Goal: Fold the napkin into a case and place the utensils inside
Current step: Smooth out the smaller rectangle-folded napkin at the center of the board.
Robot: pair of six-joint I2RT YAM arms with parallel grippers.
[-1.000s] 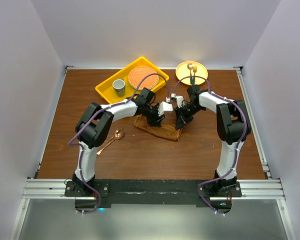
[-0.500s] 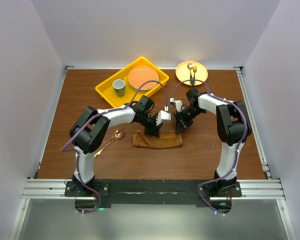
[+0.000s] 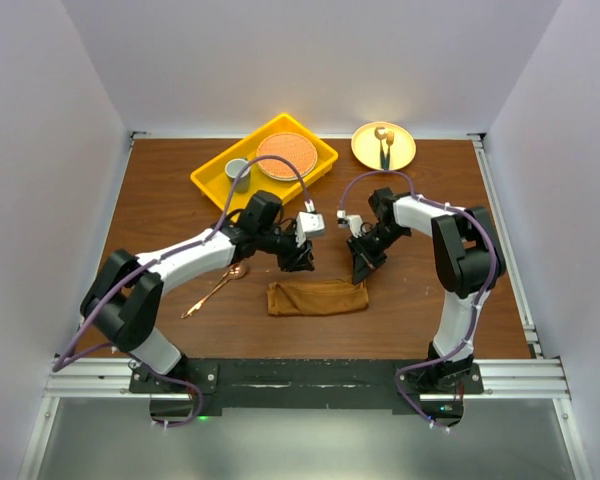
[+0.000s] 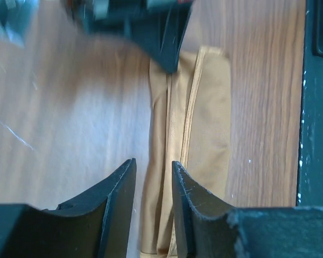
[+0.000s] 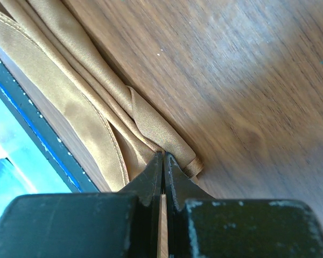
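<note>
Left gripper (image 3: pixel 301 262) narrowly parted and empty beyond the case (image 3: pixel 317 297), right gripper (image 3: pixel 361 272) shut at its end, I'd grasp the spoon (image 3: pixel 212 291) left of it mid-handle

The napkin (image 3: pixel 318 297) was a plain rust-brown cloth, folded into a narrow oblong pouch. It lay flat on the desk (image 3: pixel 160 200), near the front centre, with its long axis running left to right. Layered folds and stitched hems ran along its length. The spoon (image 3: pixel 212 292) was slim and copper-coloured, with a long thin handle. It lay flat on the desk to the left of the napkin, apart from it and outside the pouch, handle pointing front-left.
</note>
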